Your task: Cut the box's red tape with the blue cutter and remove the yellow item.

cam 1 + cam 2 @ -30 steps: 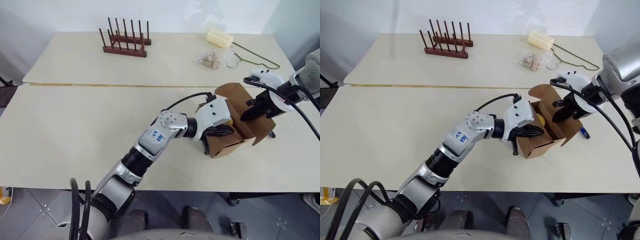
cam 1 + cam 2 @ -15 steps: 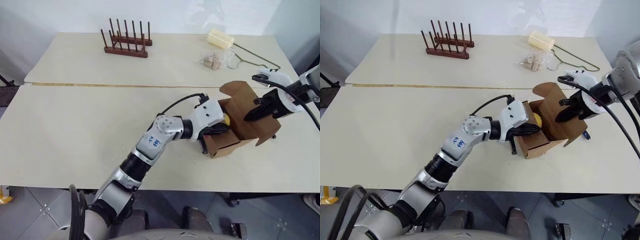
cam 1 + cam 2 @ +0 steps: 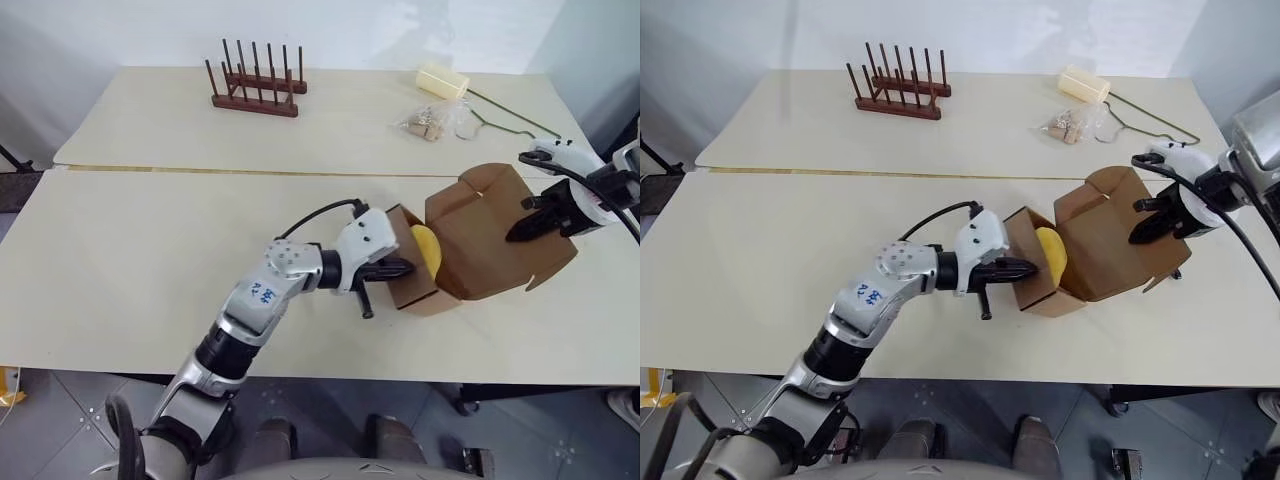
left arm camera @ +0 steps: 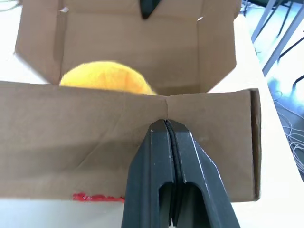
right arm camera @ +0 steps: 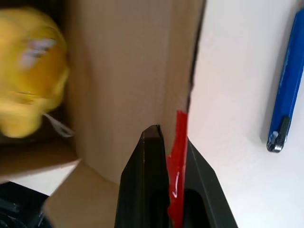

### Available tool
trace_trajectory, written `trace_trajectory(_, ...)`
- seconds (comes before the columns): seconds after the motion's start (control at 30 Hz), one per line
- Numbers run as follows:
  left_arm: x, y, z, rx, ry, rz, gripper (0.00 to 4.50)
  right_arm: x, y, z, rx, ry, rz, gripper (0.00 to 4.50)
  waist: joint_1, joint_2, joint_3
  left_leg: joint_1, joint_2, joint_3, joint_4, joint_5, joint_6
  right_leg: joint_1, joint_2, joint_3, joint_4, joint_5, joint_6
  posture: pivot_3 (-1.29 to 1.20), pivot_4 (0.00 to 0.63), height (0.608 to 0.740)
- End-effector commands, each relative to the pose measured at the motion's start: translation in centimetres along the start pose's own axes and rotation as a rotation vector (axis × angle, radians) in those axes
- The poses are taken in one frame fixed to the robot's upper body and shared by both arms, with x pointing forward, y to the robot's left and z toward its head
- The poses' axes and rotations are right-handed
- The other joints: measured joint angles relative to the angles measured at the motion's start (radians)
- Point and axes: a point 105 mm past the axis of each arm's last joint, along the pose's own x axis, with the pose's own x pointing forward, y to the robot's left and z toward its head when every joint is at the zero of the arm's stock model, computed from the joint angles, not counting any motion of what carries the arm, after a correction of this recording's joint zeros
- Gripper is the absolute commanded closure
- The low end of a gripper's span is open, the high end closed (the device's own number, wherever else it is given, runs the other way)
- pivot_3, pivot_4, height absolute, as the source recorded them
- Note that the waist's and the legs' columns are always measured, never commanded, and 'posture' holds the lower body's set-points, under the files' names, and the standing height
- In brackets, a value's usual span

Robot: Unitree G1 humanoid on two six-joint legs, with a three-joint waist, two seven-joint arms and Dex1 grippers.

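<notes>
While the left gripper (image 3: 400,268) is shut on nothing at the left wall of the brown cardboard box (image 3: 480,240) at centre right, the right gripper (image 3: 520,232) clamps a flap, baring a yellow lump (image 3: 427,250).

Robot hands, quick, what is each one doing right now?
Left gripper: shut on nothing, at the box's left wall.
Right gripper: shut on a flap of the box, at the red tape.

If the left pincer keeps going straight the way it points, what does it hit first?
The left pincer would hit the box's left wall first; just past that wall sits the yellow item, likely next, though depth is unclear.
</notes>
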Motion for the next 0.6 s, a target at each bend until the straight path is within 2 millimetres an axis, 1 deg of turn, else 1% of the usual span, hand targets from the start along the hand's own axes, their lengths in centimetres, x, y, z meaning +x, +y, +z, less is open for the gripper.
trace_trajectory(0.03,-0.6,0.6,-2.0,-0.079,0.064,0.052,4.50,-0.1,0.7,0.2,-0.010,-0.012,0.027,4.46,0.001,0.000,0.000,0.000,0.000,0.000,0.001,0.000,0.000,0.000,0.000,0.000,0.001,0.000,0.000,0.00,0.150,0.740)
trace_trajectory(0.17,-0.9,1.0,-1.8,-0.076,0.063,0.077,4.50,0.4,0.9,0.2,-0.005,-0.014,0.036,4.46,0.000,0.000,0.000,-0.002,0.000,0.000,0.003,0.000,0.000,-0.002,0.000,0.000,0.003,0.000,0.000,0.00,0.150,0.740)
trace_trajectory(0.33,-1.1,1.1,-1.6,-0.079,0.049,0.089,4.50,0.9,1.1,0.0,-0.011,-0.018,0.048,4.46,-0.002,0.000,0.000,-0.003,0.000,0.000,0.003,0.000,0.000,-0.003,0.000,0.000,0.003,0.000,0.000,0.00,0.150,0.740)
trace_trajectory(0.53,-1.8,1.1,-2.1,-0.093,0.062,0.107,4.50,1.6,0.9,-0.6,-0.033,-0.019,0.034,4.46,-0.003,0.000,0.000,-0.003,0.000,0.000,0.003,0.000,0.000,-0.003,0.000,0.000,0.004,0.000,0.000,0.00,0.150,0.740)
trace_trajectory(0.6,-2.3,1.4,-2.3,-0.115,0.069,0.124,4.50,1.6,1.3,-0.6,-0.053,-0.037,0.066,4.04,-0.003,0.000,0.000,-0.003,0.000,0.000,0.003,0.000,0.000,-0.003,0.000,0.000,0.004,0.000,0.000,0.00,0.150,0.740)
